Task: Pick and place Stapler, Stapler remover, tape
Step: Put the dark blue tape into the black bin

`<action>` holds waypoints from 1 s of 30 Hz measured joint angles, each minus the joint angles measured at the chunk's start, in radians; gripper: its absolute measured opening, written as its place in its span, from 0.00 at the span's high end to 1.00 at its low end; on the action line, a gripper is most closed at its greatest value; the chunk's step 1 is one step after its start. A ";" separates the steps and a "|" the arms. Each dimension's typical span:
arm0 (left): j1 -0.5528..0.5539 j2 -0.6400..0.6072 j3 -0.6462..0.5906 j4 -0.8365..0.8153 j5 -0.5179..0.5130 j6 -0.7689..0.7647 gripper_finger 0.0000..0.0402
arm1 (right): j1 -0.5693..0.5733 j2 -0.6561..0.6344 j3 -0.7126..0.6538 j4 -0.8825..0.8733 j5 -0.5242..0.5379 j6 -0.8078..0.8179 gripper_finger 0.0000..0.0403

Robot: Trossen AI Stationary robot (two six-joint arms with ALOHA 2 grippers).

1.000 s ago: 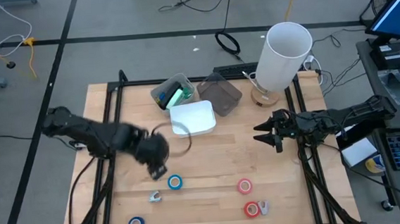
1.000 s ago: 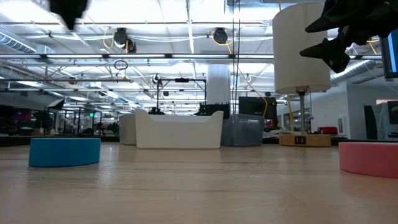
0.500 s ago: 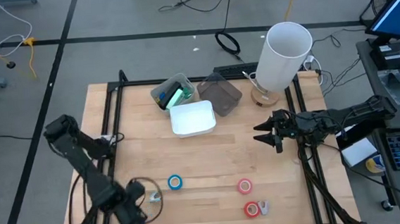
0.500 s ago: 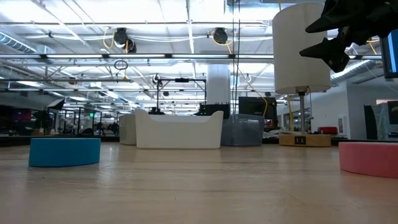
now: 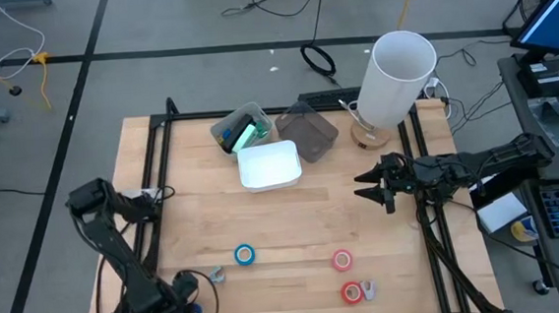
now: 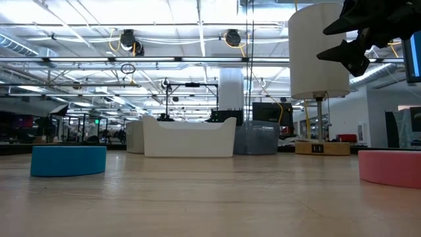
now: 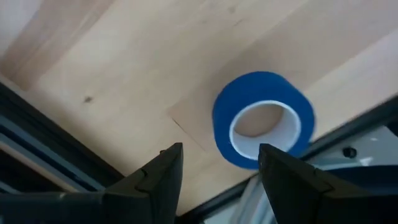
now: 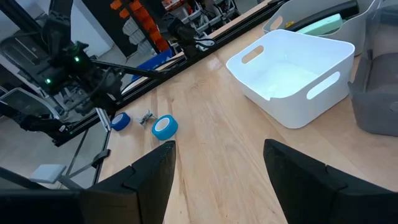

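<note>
The left gripper (image 7: 217, 171) hangs over the blue tape (image 7: 263, 119) at the bench's (image 5: 294, 225) near-left corner, jaws open and holding nothing, the roll just ahead of the tips. I'd nudge forward until the jaws straddle the ring, drop straight down, then close. The right gripper (image 5: 373, 184) waits mid-right, jaws apart and empty.

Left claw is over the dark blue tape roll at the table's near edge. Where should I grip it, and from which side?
Come straight down from above. The dark blue tape roll lies flat, its pale core hole facing up, so pinch across its outer wall on opposite sides. The left claw is open, likely wide enough to straddle it. The black frame rail runs close by, so keep the fingers clear of it.
</note>
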 joint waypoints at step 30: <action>0.060 0.150 0.001 0.108 0.069 -0.024 0.91 | 0.000 0.000 0.000 0.001 0.002 0.001 0.41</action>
